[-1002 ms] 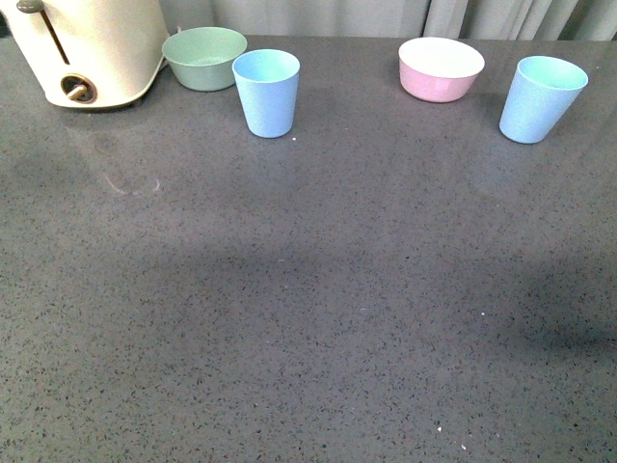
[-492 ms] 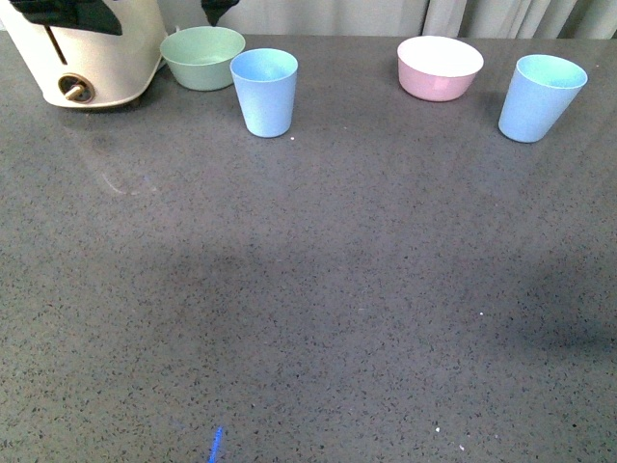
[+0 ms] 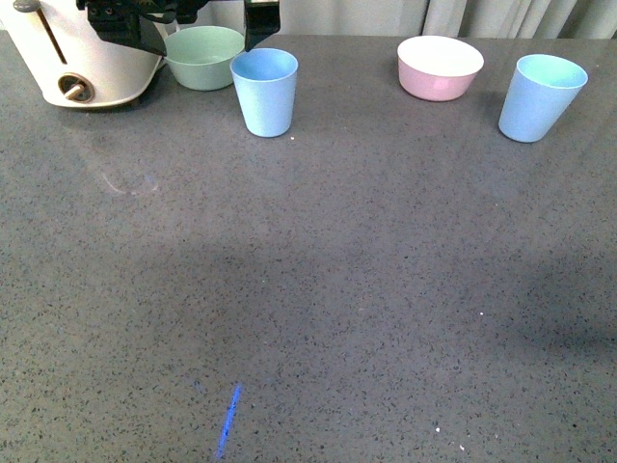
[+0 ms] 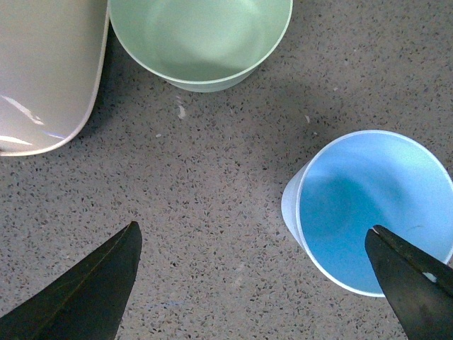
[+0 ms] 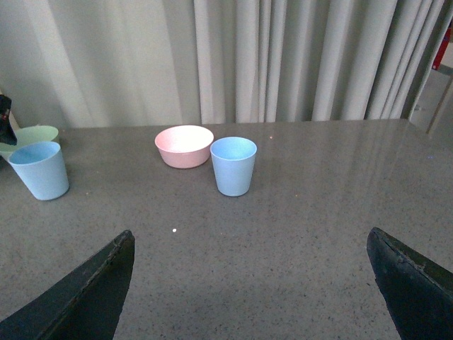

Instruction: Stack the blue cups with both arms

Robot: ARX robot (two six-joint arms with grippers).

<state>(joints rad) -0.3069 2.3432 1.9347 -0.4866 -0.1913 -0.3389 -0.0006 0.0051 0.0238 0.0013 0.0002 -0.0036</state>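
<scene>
Evidently nearer, the left arm's black angular gripper [image 4: 255,283] hangs wide open over the upright pale blue plastic tumbler [image 4: 371,212], which sits under one finger, off-centre.

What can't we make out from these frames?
1. Left gripper: front view, cut off by the top edge; its height over the left blue cup is unclear.
2. Right gripper: absent from front view; the right wrist view's bottom edge cuts off its fingers.
3. White appliance: front view, cut by the frame corner, partly behind that first gripper.
4. Blue streak: front view, blurred; cannot identify it.
</scene>
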